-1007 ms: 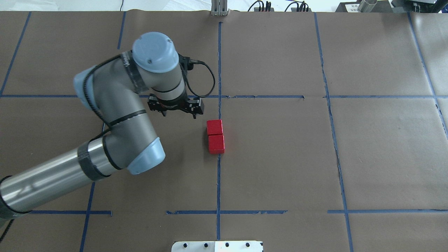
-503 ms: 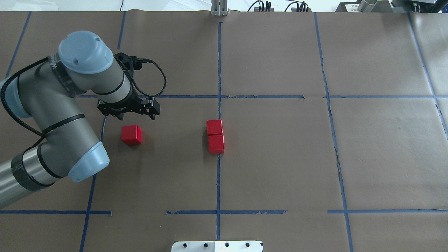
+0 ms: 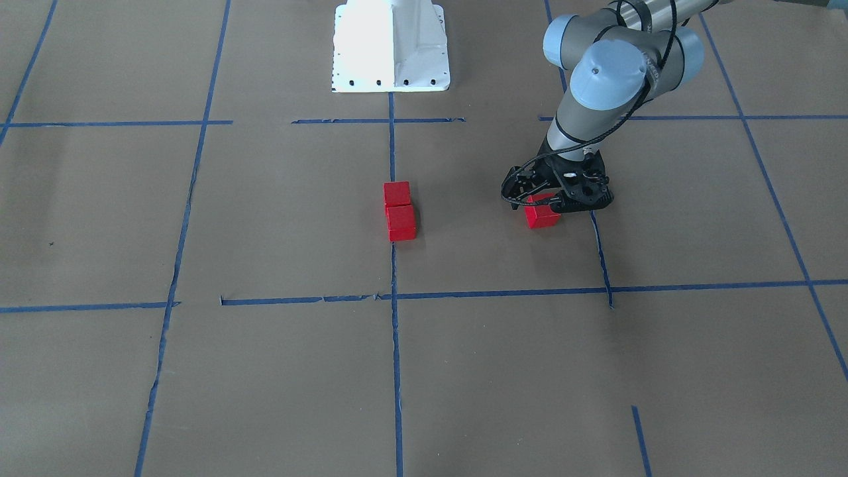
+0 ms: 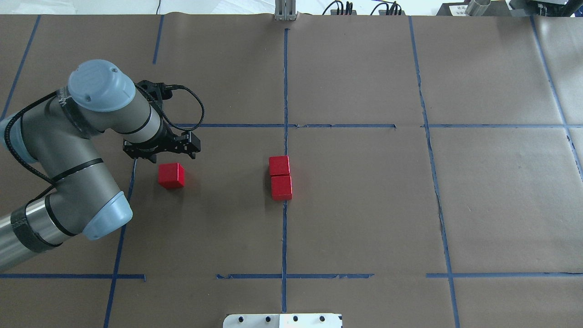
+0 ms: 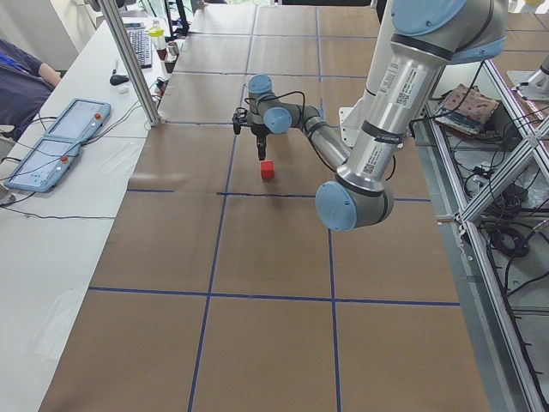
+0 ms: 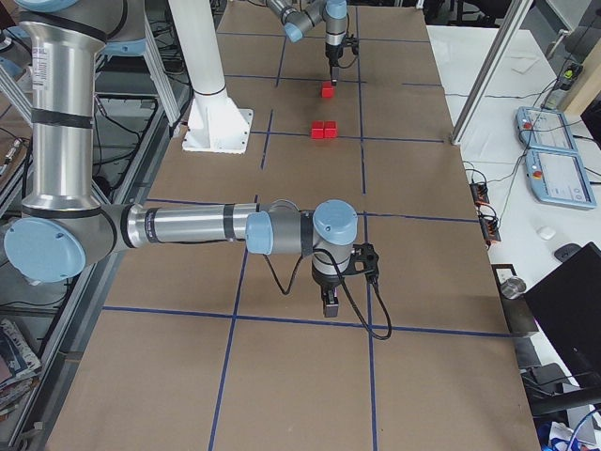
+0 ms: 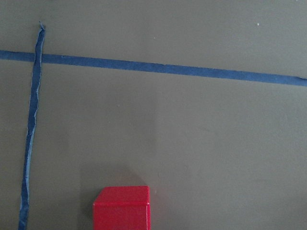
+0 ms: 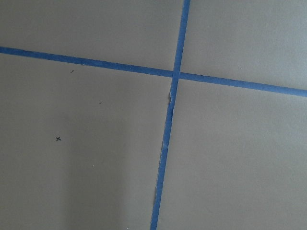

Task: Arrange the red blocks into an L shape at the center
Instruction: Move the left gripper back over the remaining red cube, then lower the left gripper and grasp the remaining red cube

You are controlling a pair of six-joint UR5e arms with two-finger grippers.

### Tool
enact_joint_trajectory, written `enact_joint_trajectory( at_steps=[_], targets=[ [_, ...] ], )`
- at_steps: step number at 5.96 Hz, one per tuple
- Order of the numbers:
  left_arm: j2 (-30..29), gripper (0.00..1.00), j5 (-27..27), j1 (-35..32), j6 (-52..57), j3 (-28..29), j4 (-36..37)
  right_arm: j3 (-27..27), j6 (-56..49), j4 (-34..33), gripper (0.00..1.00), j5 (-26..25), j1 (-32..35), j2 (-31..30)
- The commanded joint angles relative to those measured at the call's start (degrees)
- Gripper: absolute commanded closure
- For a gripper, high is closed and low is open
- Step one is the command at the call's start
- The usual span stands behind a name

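Since a second ago, shows the left gripper (image 4: 161, 149) swung away from the two centre cubes and out to the robot's left. Since half a second ago, moved only a touch nearer the robot. Now finds it pointing down, close over the far edge of the lone red block (image 4: 171, 176), hiding part of that cube's top in the front-facing view. Shows its jaws spread, not touching the cube. Catches just the cube's top and one side face at the bottom edge of the left wrist view.

Sets the lone red block on brown paper (image 4: 364, 205), well apart from the other two, toward the robot's left. Places the farther red block (image 4: 279, 165) and the nearer red block (image 4: 281, 187) touching face to face, in a short row running away from the robot, on the centre line of the blue tape (image 4: 284, 237) grid. Leaves the L unformed: two in a row, the third off to the side.

Puts the right gripper (image 6: 329, 305) pointing down near a tape crossing, far from every cube, visible only from the right-end camera. Cannot tell there whether the jaws are spread or pressed together.
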Motion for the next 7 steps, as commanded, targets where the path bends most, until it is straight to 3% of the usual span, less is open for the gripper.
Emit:
enact_joint_trajectory(
  at_steps=[1, 3, 6, 7],
  targets=[
    [0.3, 0.0, 0.1, 1.0, 0.0, 1.4, -0.4, 0.0, 0.0, 0.0, 0.0, 0.0, -0.1, -0.1],
    [0.6, 0.0, 0.2, 2.0, 0.3, 2.8, -0.5, 0.0, 0.0, 0.0, 0.0, 0.0, 0.0, -0.1],
    [1.1, 0.0, 0.2, 2.6, 0.4, 7.5, -7.1, 0.1, -0.1, 0.0, 0.0, 0.0, 0.0, -0.1],
    [1.1, 0.06, 0.1, 2.6, 0.2, 7.7, -7.2, 0.1, -0.1, 0.0, 0.0, 0.0, 0.0, -0.1]
  ],
)
